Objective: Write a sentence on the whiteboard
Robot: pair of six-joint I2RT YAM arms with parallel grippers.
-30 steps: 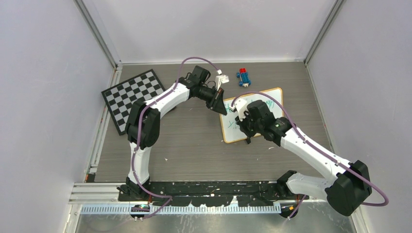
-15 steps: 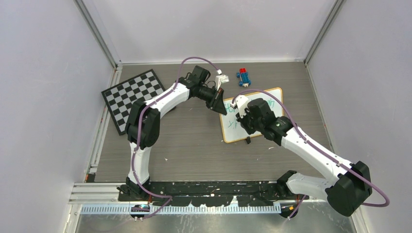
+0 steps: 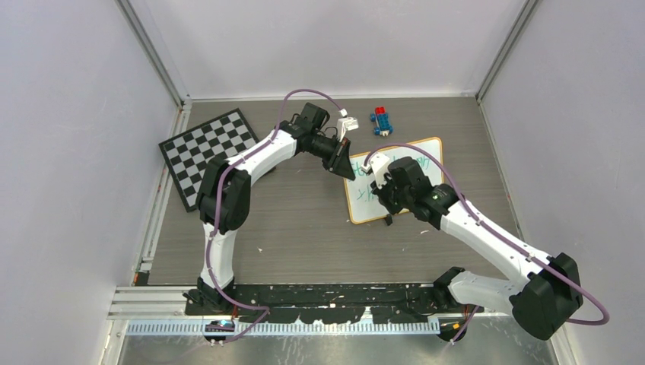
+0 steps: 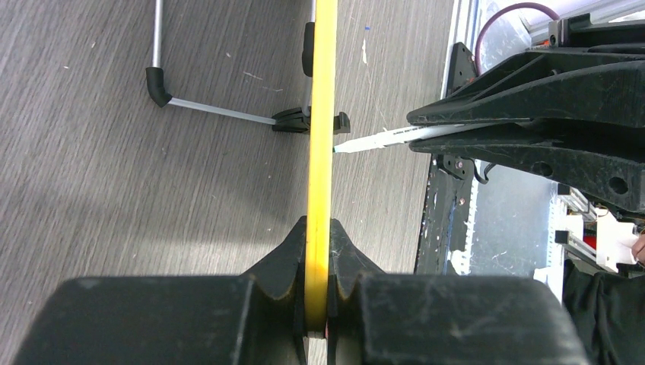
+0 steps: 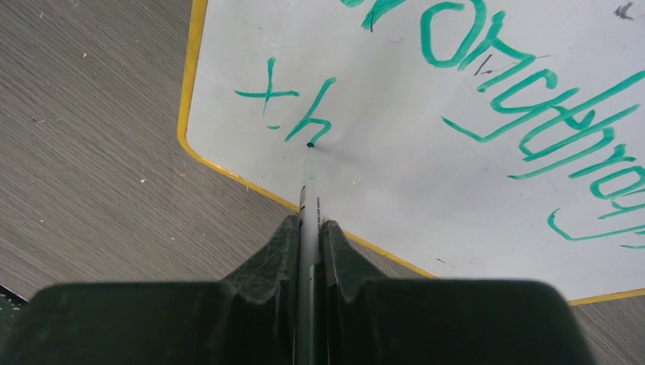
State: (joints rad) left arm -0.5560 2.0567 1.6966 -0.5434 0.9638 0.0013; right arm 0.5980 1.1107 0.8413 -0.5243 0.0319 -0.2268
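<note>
Whiteboard [image 3: 356, 211] sits right of middle in the top view, its edge clamped in the left fingers [image 4: 285, 258]. Right fingers [image 5: 274, 258] squeeze the marker [image 5: 310, 182], pointing straight at it, tip touching the second line of the green sentence [image 5: 494, 99].

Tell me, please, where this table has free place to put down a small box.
The widest bare patch of table is the near middle, between the left arm, the right arm and the whiteboard. A narrower strip lies on the near side of the checkerboard. Crowded: the far middle, where both arms meet at the whiteboard, toy blocks just behind.
</note>
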